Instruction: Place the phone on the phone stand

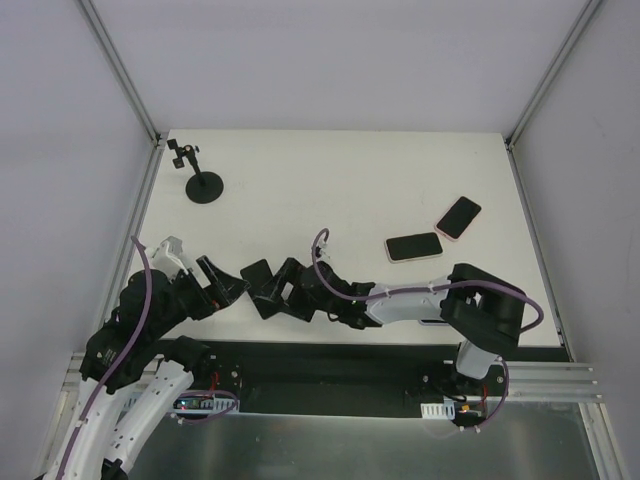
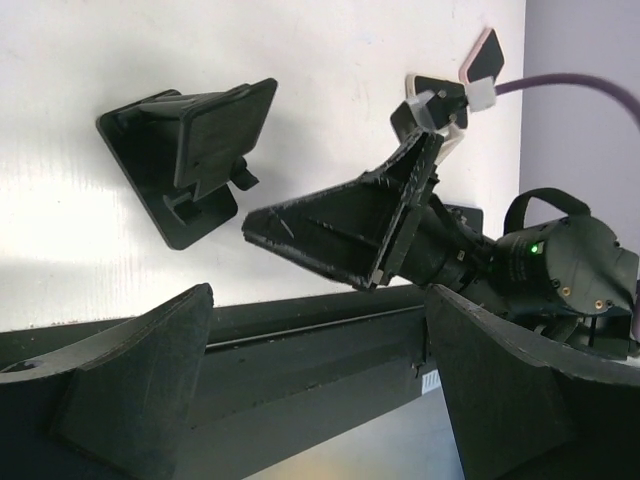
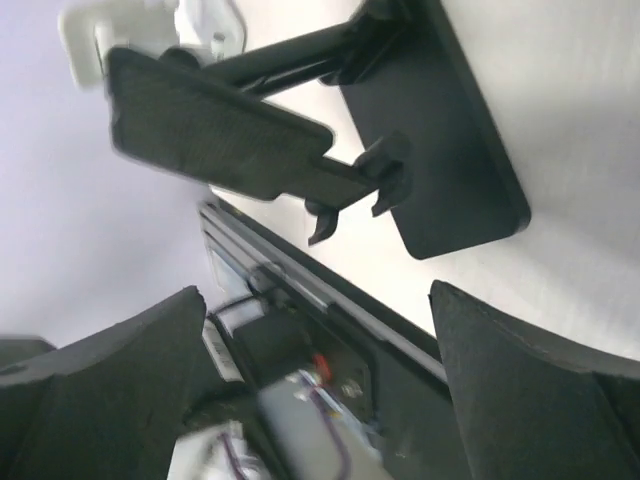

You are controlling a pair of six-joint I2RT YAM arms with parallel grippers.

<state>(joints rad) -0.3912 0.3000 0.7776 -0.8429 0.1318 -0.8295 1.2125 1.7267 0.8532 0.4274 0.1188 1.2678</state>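
**Both grippers released beside the stand**

We see the left gripper [image 2: 318, 295] and right gripper [image 3: 315, 290] spread wide, holding nothing, on either side of the stand [image 1: 258, 279] at lower centre. The near phone [image 1: 414, 247] and far phone [image 1: 459, 217] lie flat at right, well apart from the stand.

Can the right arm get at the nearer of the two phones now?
Probably yes: the nearer phone lies flat, uncovered, nothing standing between, and the right end effector is open and empty.
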